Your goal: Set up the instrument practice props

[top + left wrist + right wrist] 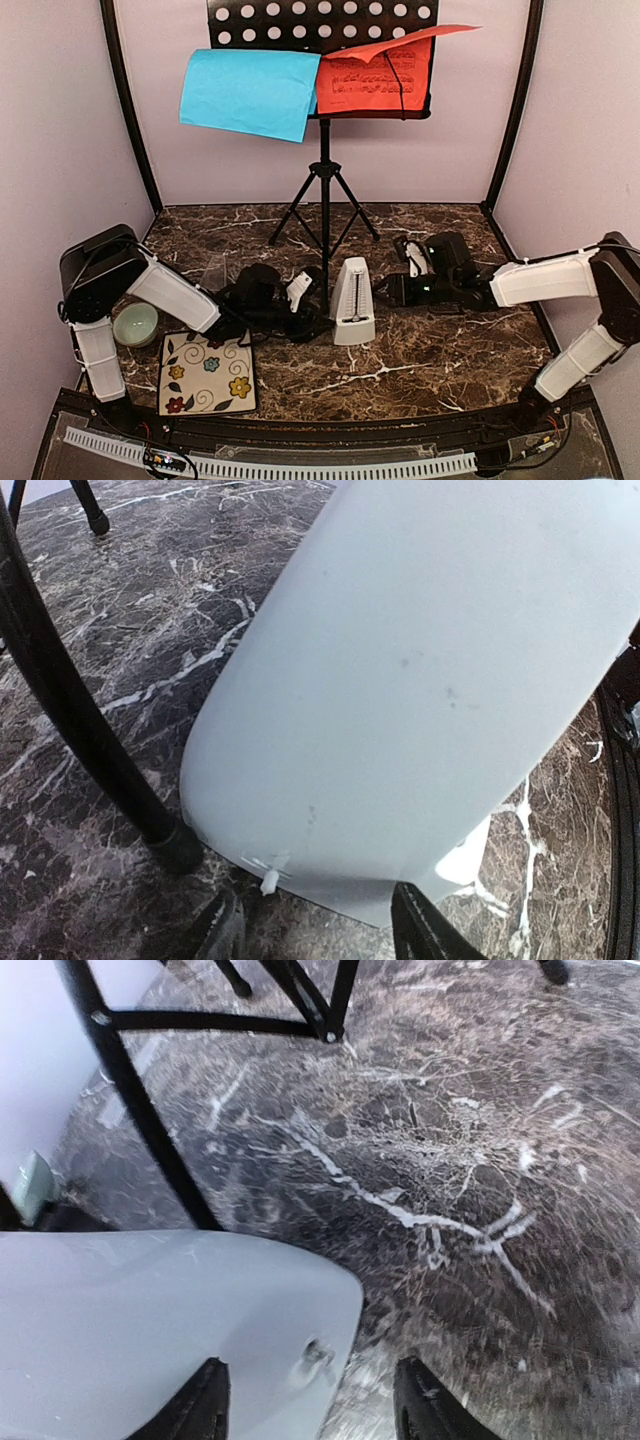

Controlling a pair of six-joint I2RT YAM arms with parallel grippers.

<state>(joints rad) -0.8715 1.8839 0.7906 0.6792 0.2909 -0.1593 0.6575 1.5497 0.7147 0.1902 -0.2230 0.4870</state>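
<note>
The black tripod music stand (324,170) stands at the back middle, its perforated desk (320,22) at the top. A blue sheet (250,92) hangs on the desk's left and a red sheet (378,72) on its right, its top edge curling forward. The white pyramid metronome (352,300) stands upright in front of the stand's pole. My left gripper (300,296) is half closed just left of it; the metronome (420,680) fills the left wrist view beyond the gripper (320,935). My right gripper (396,290) is open just right of it, with the metronome (150,1320) beside the gripper (315,1415).
A pale green bowl (135,323) and a flower-patterned tile (207,373) lie at the front left. Tripod legs run close to both grippers: one leg (70,710) in the left wrist view, another leg (140,1110) in the right wrist view. The dark marble table (450,360) ends at pink walls.
</note>
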